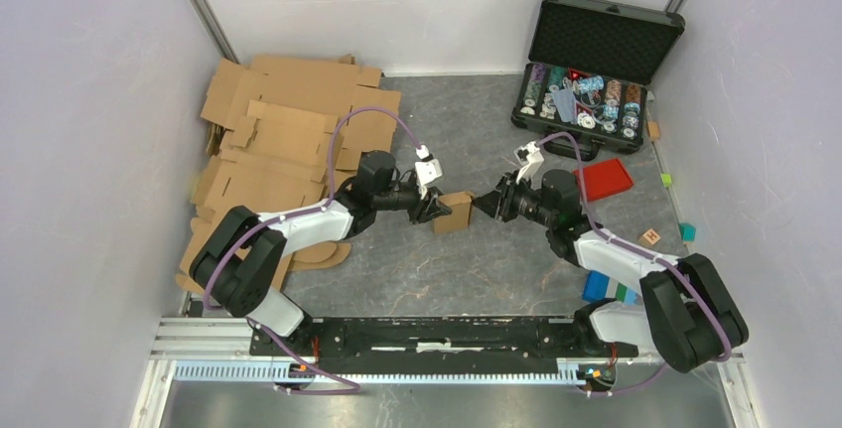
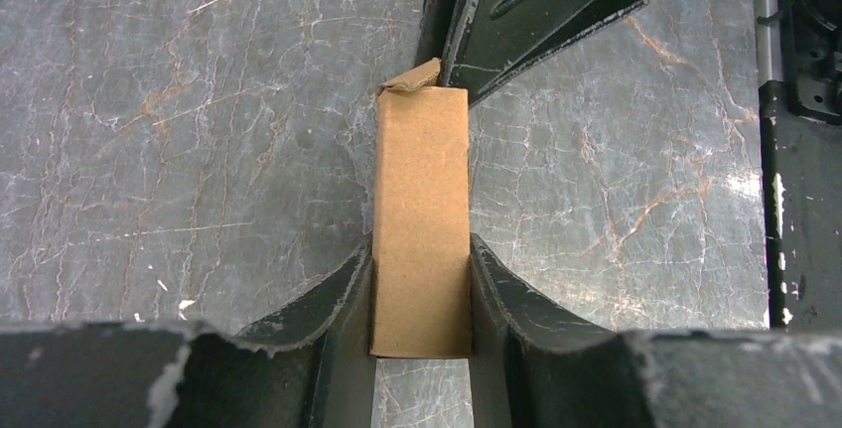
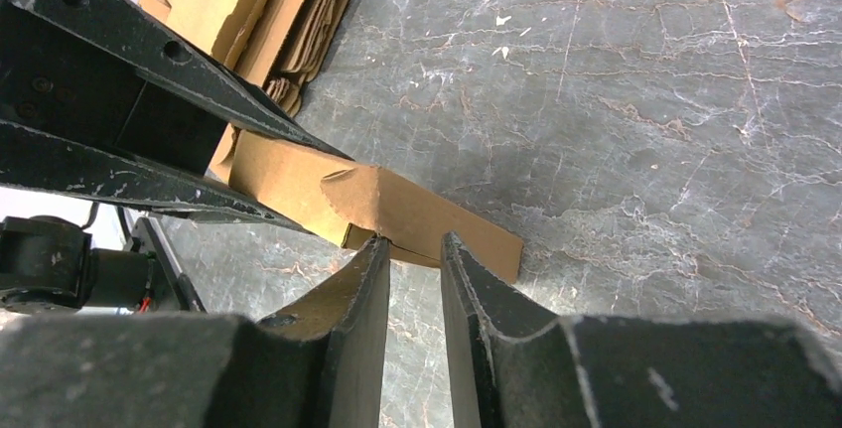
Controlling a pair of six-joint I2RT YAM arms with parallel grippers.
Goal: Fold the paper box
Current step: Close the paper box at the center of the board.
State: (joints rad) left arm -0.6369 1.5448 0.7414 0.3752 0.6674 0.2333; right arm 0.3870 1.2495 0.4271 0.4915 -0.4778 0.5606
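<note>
Left tool [image 2: 421, 249] is clenched on the near end of the paper box [image 2: 421, 200], one finger on each long side, at the middle of the surface [image 1: 477, 269]. The box's long axis runs straight on toward the right tool [image 3: 415, 242], which meets its far end, where a small flap [image 2: 412, 75] is crumpled against the fingertips. Its jaws stand narrowly apart; whether they pinch that flap I cannot tell. The fold likely turns on the right tool pressing along that axis.

Overhead view; both wrist views close on the paper box [image 2: 421, 219].
</note>
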